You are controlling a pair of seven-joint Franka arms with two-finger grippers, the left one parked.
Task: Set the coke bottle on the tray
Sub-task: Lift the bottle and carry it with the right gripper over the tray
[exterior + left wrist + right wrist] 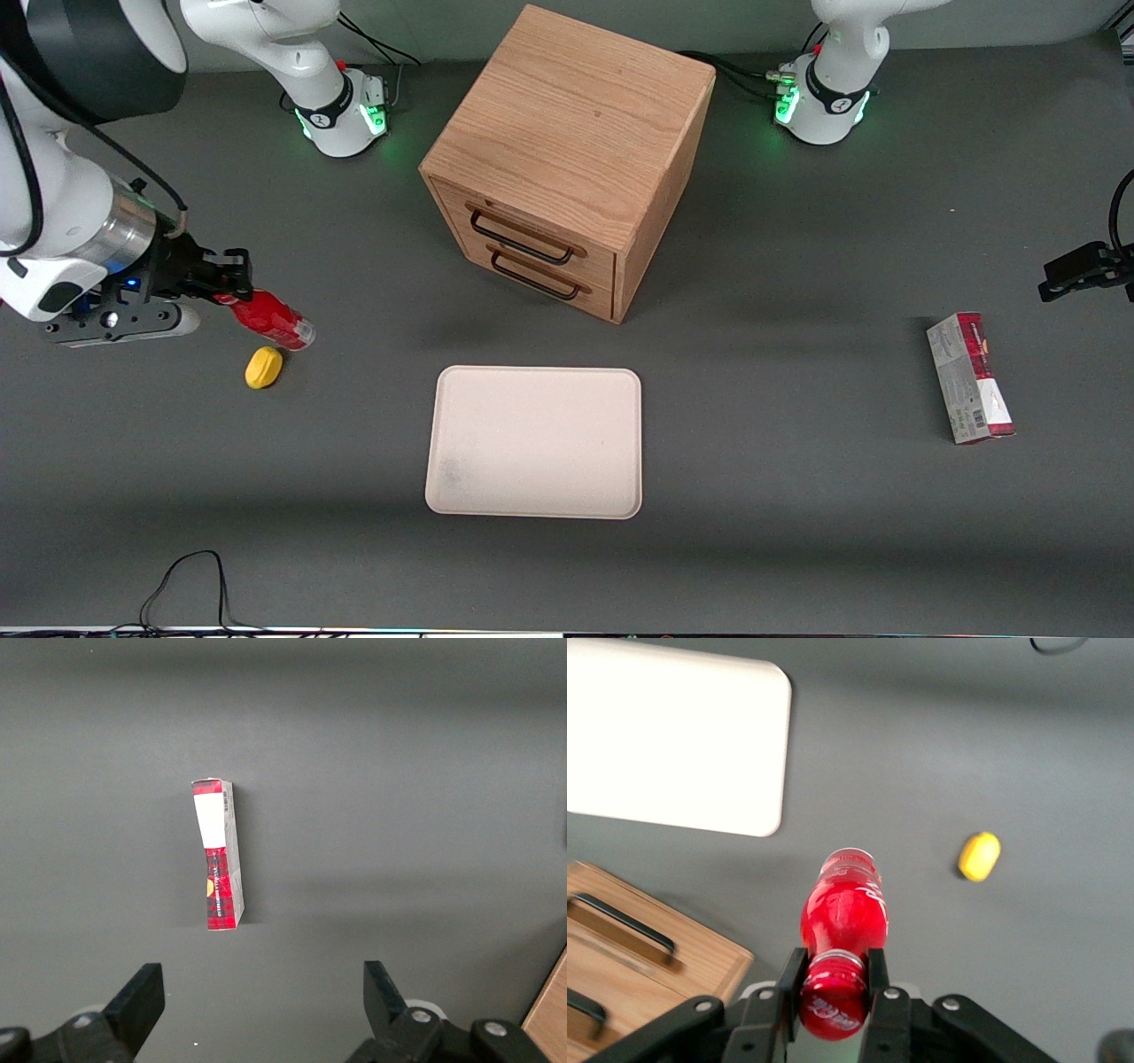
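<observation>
Currently the coke bottle (842, 912) is clamped at its neck by the gripper (835, 979), a yellow lemon-shaped lump (263, 367) lying just beside (the tray (535, 441) is flanked by a wooden drawer box (567, 159)).

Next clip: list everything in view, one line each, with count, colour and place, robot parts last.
coke bottle: one, red, held by its capped end, tilted, at the working arm's end of the table.
lemon: one, yellow, on the table beside the bottle, nearer the front camera.
tray: one, cream, mid-table, nothing on it.
drawer box: one, wooden, two black handles, farther from the front camera than the tray.
carton: one, red and grey, lying toward the parked arm's end.
gripper: one, black, shut on the bottle's neck and cap.
</observation>
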